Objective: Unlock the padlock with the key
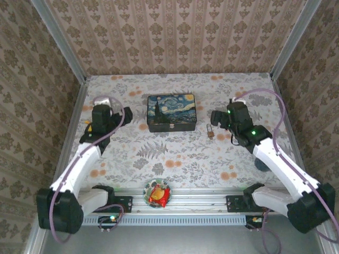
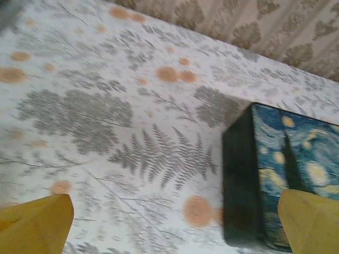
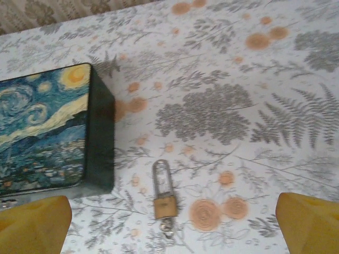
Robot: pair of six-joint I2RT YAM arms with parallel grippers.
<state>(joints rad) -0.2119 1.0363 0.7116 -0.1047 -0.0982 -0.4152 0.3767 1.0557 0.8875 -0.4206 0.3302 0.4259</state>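
Just right of the tin box (image 3: 47,132) the padlock (image 3: 164,198) lies flat; we hold right gripper (image 3: 169,227) wide near it, likely staged to grab, left gripper (image 2: 174,222) wide, empty

No lettering, brand or number can be read on the painted tin (image 1: 171,112) or the padlock (image 3: 165,203).
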